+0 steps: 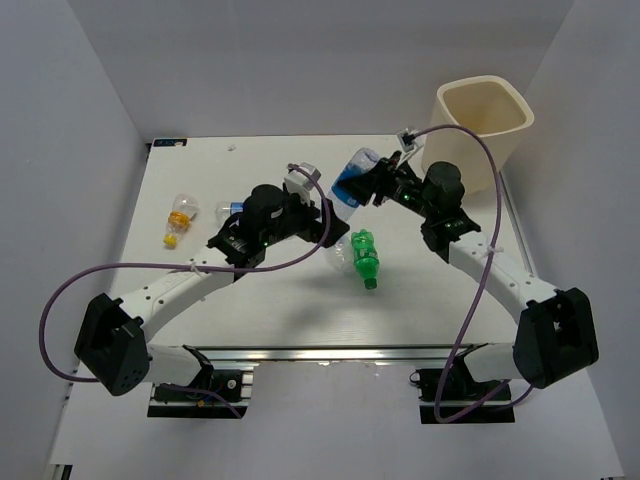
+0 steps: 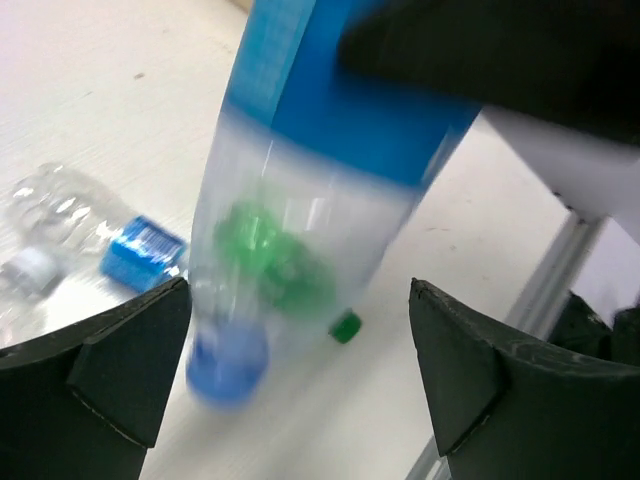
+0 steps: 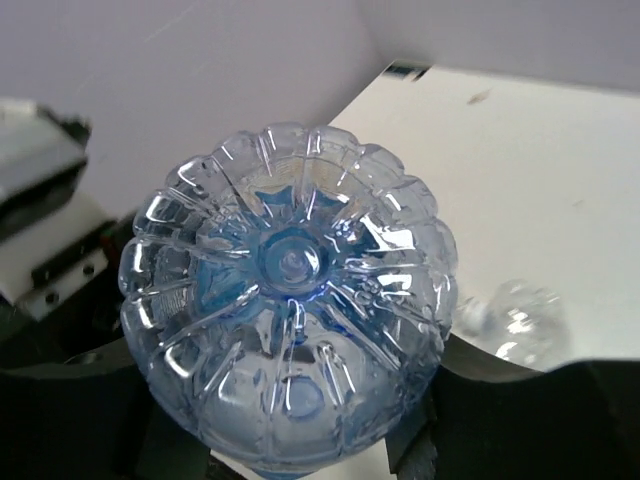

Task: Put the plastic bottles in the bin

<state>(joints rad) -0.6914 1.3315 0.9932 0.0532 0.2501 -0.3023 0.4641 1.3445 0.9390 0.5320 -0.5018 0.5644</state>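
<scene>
My right gripper (image 1: 377, 184) is shut on a clear bottle with a blue label (image 1: 352, 178) and holds it above the table, left of the cream bin (image 1: 484, 124). The right wrist view (image 3: 295, 425) shows the bottle's ribbed base (image 3: 288, 330) between the fingers. My left gripper (image 1: 322, 203) is open; in its wrist view (image 2: 298, 300) the same bottle (image 2: 300, 190) hangs blurred, blue cap down, between the spread fingers, not gripped. A green bottle (image 1: 365, 257) lies on the table below. A small bottle with an orange cap (image 1: 177, 218) lies at the left.
A crushed clear bottle with a blue label (image 1: 232, 208) lies beside the left arm, also in the left wrist view (image 2: 95, 240). Purple cables loop over both arms. The bin stands at the far right corner, by the table edge.
</scene>
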